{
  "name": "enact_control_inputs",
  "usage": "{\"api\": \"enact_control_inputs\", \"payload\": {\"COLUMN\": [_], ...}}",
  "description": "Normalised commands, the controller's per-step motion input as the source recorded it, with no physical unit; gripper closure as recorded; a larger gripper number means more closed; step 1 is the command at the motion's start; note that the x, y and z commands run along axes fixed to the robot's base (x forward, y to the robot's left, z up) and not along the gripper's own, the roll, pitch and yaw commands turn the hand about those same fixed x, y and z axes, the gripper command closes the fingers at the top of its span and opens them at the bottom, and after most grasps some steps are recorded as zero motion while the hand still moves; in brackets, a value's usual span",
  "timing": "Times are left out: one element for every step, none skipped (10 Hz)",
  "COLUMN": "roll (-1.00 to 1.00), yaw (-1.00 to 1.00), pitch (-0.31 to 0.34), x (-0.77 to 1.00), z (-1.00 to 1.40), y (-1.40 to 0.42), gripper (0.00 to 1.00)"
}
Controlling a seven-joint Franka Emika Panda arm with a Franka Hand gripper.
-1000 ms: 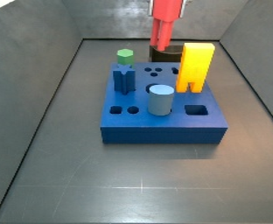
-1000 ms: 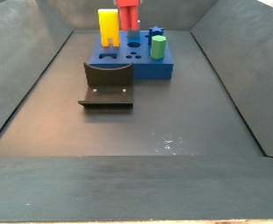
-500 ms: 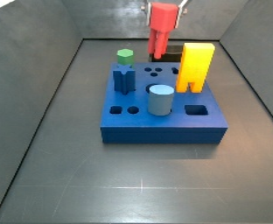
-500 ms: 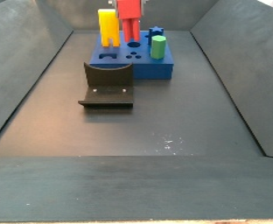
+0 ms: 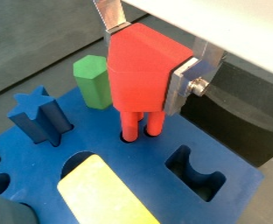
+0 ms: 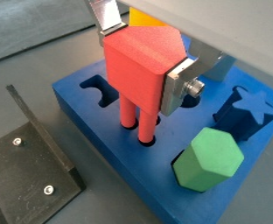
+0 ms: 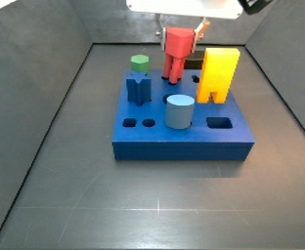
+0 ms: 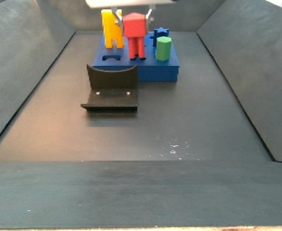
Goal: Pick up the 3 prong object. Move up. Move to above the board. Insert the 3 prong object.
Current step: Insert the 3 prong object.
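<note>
The 3 prong object (image 5: 143, 68), a red block with thin prongs beneath, stands upright over the board (image 5: 127, 164), its prong tips down in small round holes in the blue top. My gripper (image 5: 149, 48) is shut on its wide upper part, with silver fingers (image 5: 185, 81) pressed flat on two opposite sides. The same grip shows in a wrist view where the gripper (image 6: 142, 48) holds the 3 prong object (image 6: 136, 72) near one edge of the board (image 6: 104, 122). In one side view the 3 prong object (image 7: 179, 54) (image 8: 135, 32) stands at the board's (image 7: 182, 142) (image 8: 122, 65) far part, in the other at its near part.
On the board stand a tall yellow block (image 7: 221, 73), a green-topped peg (image 7: 140, 66), a dark blue star peg (image 5: 39, 122) and a pale blue cylinder (image 7: 180, 110). The fixture (image 8: 111, 87) sits on the floor against the board. Grey walls enclose the floor.
My gripper has come straight down with the 3 prong object. The block was high above the board; its prongs now reach the holes.
</note>
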Motion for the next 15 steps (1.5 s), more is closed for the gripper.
{"api": "enact_control_inputs", "payload": {"roll": [0.13, 0.05, 0.0, 0.0, 0.0, -0.01, -0.04, -0.03, -0.02, -0.02, 0.0, 0.0, 0.0, 0.0, 0.0], "yaw": [-0.16, -0.17, -0.21, -0.23, -0.14, 0.0, 0.05, 0.11, 0.16, 0.17, 0.3, 0.31, 0.23, 0.18, 0.14], "pitch": [0.053, 0.01, 0.0, 0.0, 0.0, 0.0, -0.047, -0.039, -0.033, -0.034, -0.044, -0.05, -0.029, -0.024, -0.026], "x": [0.06, 0.02, 0.0, -0.03, -0.1, -0.09, -0.11, -0.06, -0.01, 0.0, 0.0, 0.0, 0.0, 0.0, 0.0], "z": [-0.15, -0.18, -0.2, -0.19, -0.15, -0.12, -0.14, -0.14, -0.16, -0.24, -0.31, -0.29, -0.25, -0.21, -0.19], "y": [0.0, 0.0, 0.0, 0.0, 0.0, 0.0, 0.0, 0.0, 0.0, 0.0, 0.0, 0.0, 0.0, 0.0, 0.0], "gripper": [1.0, 1.0, 1.0, 1.0, 1.0, 1.0, 1.0, 1.0, 1.0, 1.0, 1.0, 1.0, 1.0, 1.0, 1.0]}}
